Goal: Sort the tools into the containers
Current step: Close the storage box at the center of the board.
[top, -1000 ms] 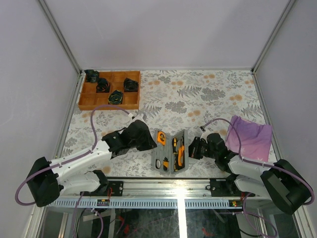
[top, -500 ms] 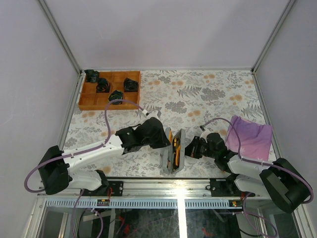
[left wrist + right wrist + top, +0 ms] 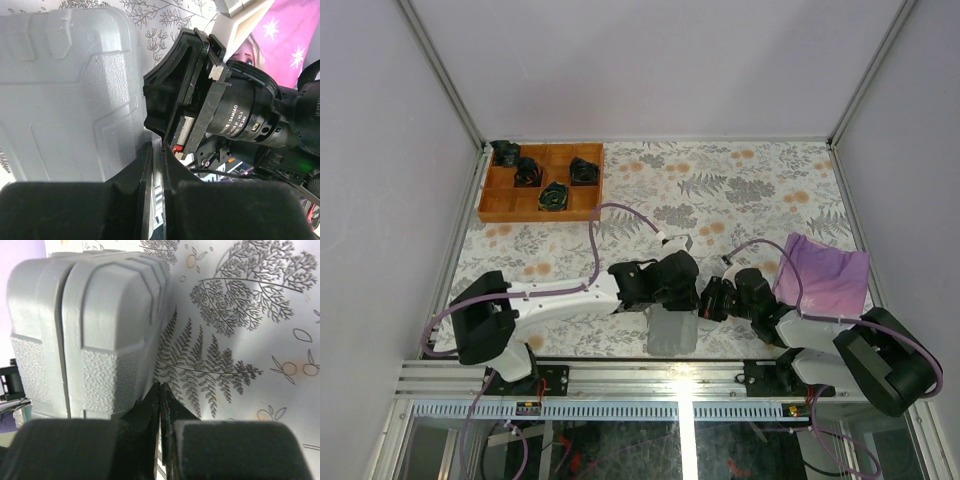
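Note:
The grey case (image 3: pixel 672 333) lies closed near the table's front edge. It fills the left of the left wrist view (image 3: pixel 65 90) and the right wrist view (image 3: pixel 85 330), where its two halves meet in a seam. The tools are hidden inside it. My left gripper (image 3: pixel 688 298) is shut, reaching across the case to its right side, with its tips (image 3: pixel 157 165) beside the lid's edge. My right gripper (image 3: pixel 706 303) is shut too, its tips (image 3: pixel 160 395) resting low against the case's right corner. The two grippers nearly touch; the right gripper's black body (image 3: pixel 200 100) shows close up in the left wrist view.
A wooden compartment tray (image 3: pixel 520 207) holding several black items stands at the back left. A purple cloth (image 3: pixel 825 275) lies to the right, beside the right arm. The metal rail (image 3: pixel 620 375) runs along the near edge just below the case.
The case lay open with the tools showing. My left gripper swept right and swung the left half over onto the right half, so it is now closed. The right gripper barely moved.

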`<state>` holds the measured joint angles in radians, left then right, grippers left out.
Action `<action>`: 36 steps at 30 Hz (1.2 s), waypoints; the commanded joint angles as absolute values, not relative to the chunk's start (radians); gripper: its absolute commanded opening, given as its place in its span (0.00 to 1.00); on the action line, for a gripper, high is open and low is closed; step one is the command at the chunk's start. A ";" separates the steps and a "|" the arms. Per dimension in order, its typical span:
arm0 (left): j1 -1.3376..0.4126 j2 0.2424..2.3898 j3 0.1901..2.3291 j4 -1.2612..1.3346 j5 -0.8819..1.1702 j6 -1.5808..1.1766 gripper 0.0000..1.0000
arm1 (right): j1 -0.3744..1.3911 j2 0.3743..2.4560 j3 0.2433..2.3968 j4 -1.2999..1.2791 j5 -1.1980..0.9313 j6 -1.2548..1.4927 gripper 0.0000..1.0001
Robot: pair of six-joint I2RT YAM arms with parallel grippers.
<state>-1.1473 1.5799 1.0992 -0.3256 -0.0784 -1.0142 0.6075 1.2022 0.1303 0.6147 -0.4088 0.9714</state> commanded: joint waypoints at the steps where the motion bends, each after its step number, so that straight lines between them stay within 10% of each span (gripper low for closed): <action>1: -1.188 1.636 1.144 -0.204 -0.057 -1.031 0.00 | 0.618 1.208 0.148 0.734 -0.421 0.996 0.00; 23: -1.206 1.670 0.932 -0.148 -0.099 -1.057 0.38 | 0.618 1.259 0.137 0.579 -0.278 1.017 0.02; 36: -1.188 1.438 1.044 -0.271 -0.205 -0.873 0.53 | 0.618 0.881 0.215 0.101 -0.021 0.859 0.07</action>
<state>-1.2034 1.5375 0.9749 -0.2176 -0.1238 -0.9676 0.6113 0.9611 0.1463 0.2401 -0.1196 0.9398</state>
